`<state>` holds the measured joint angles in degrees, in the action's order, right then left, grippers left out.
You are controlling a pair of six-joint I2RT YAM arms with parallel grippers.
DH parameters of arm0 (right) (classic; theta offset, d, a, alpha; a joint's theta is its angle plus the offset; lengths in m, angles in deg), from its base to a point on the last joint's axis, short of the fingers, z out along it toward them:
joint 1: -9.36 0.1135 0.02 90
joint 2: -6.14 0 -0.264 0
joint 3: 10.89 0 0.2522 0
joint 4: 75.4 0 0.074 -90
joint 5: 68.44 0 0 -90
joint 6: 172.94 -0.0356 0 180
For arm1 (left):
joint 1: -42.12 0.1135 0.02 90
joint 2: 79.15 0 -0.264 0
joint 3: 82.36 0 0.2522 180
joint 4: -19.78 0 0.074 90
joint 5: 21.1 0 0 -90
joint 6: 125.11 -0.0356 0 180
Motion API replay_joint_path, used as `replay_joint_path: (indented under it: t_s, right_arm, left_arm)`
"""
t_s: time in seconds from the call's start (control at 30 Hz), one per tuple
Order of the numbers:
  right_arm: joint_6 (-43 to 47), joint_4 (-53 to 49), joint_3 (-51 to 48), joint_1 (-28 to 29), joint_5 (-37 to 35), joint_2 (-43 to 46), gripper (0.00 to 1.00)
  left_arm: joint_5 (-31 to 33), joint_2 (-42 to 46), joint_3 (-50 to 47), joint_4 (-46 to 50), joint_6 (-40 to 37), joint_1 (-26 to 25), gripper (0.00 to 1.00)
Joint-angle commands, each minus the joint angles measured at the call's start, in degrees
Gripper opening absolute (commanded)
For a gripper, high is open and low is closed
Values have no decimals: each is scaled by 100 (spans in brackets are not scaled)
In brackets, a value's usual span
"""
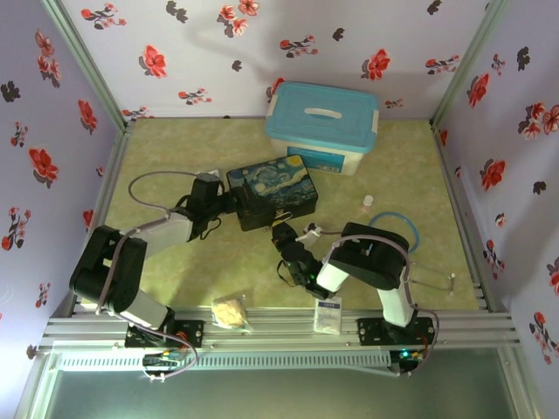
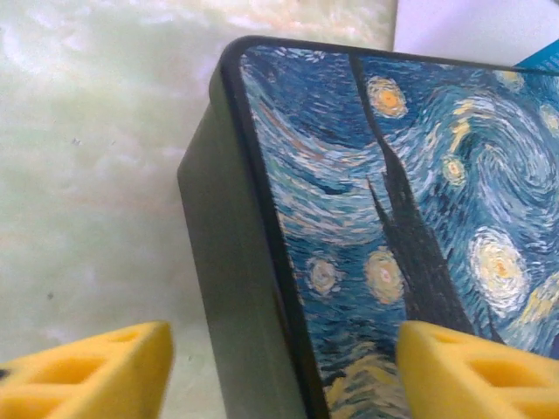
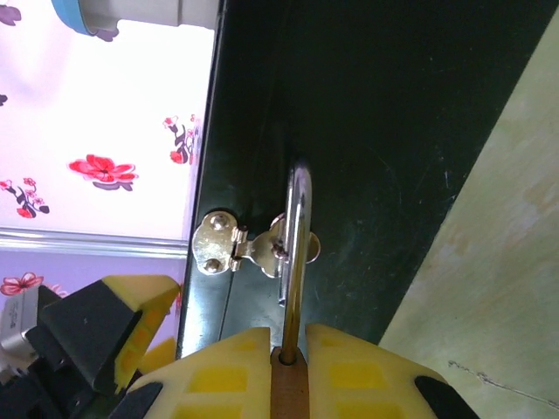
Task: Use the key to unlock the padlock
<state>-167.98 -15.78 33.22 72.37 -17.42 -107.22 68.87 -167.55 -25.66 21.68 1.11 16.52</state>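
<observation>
The brass padlock (image 3: 290, 389) hangs from the silver hasp (image 3: 249, 247) on the dark front wall of the Starry-Night tin box (image 1: 272, 193). Its thin silver shackle (image 3: 297, 244) passes through the hasp loop. My right gripper (image 3: 290, 339) is shut on the padlock body, with the yellow pads (image 3: 225, 374) pressing both of its sides. It sits at the box's near side (image 1: 283, 235). My left gripper (image 2: 284, 375) is open and straddles the box's left end (image 2: 262, 288), one finger (image 2: 96, 371) off the wall and the other over the lid. The key is out of view.
A white bin with a blue lid (image 1: 322, 125) stands behind the tin box. A small white cap (image 1: 368, 202) and a blue cable loop (image 1: 395, 229) lie to the right. Two small bags (image 1: 231, 312) (image 1: 328, 314) rest at the near rail.
</observation>
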Motion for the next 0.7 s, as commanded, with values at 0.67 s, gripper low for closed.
replay_joint_path:
  t_s: [0.67]
  right_arm:
    - [-2,607,-359,-40,-373,-286,0]
  left_arm:
    - [247,477,-417,18,245,87,67]
